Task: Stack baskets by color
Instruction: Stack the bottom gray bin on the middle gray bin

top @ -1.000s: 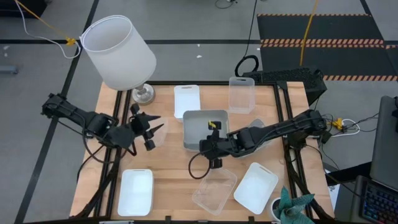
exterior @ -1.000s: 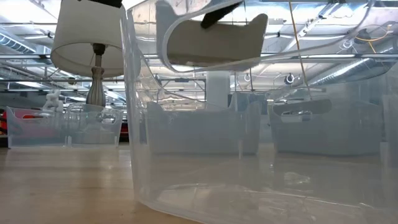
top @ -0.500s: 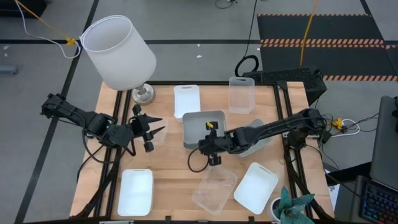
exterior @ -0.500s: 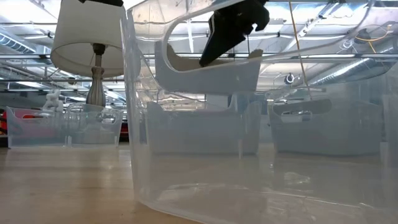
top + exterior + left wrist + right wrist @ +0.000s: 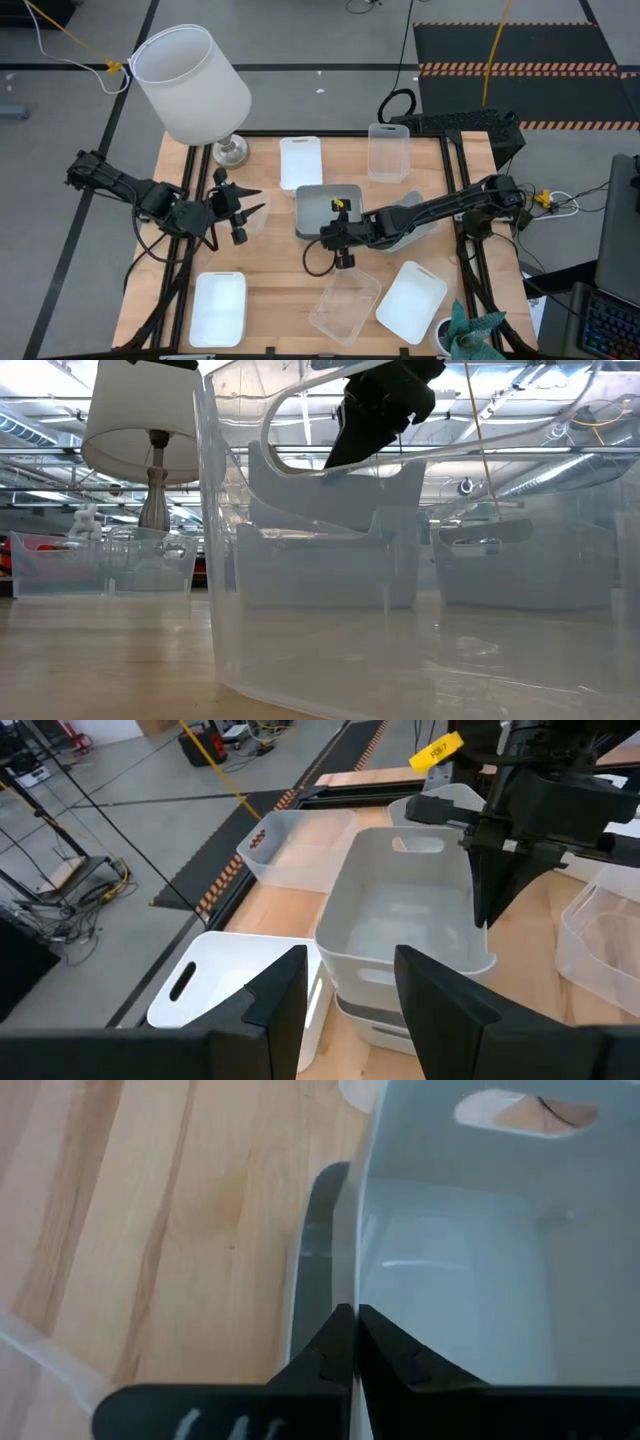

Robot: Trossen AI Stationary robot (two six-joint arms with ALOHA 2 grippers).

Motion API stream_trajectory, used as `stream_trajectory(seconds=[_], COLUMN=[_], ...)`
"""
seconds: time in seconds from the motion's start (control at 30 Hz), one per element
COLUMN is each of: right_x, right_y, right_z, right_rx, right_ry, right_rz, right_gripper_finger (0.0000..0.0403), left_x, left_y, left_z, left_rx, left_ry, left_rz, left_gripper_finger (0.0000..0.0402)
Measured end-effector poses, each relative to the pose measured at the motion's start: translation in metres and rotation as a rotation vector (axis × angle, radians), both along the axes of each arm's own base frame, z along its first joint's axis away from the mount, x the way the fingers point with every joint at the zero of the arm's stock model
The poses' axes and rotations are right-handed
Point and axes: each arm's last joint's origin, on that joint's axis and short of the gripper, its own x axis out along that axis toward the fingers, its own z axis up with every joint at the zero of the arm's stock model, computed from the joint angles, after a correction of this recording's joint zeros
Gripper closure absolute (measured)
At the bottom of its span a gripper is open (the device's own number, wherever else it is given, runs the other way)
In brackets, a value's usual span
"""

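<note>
The right gripper [image 5: 341, 243], fingers pinched on the wall of a grey-blue rectangular plastic basket [image 5: 328, 207], lowers it into a matching one (a skewed rim could jam); the left gripper [image 5: 250, 208] waits spread.

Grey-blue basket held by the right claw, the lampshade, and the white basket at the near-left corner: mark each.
Grey-blue basket [image 5: 322, 205], high view, on its floor.
Lampshade [image 5: 195, 85], high view, on its side wall.
White basket [image 5: 218, 308], high view, on its floor.

Grey-blue basket [image 5: 328, 208] at centre frame, white baskets at lower left [image 5: 218, 308], lower right [image 5: 411, 302] and top centre [image 5: 300, 160]. Clear baskets [image 5: 345, 306] show pale wood table [image 5: 280, 285] through. White lampshade [image 5: 190, 83] upper left, black arms, yellow tag [image 5: 340, 204].
</note>
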Motion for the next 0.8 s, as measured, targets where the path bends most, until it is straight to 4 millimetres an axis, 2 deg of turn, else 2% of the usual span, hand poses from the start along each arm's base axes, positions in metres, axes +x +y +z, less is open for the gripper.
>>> stream_trajectory(seconds=[0.8], right_x=[0.0025], right_y=[-0.0086], right_z=[-0.0010], right_rx=[0.069], right_ry=[-0.020], right_rz=[-0.054], right_gripper_finger=[0.0399], left_x=[0.0001], left_y=[0.0000], left_z=[0.0001], left_rx=[-0.003], left_ry=[-0.002], left_rz=[0.001], left_gripper_finger=[0.0250])
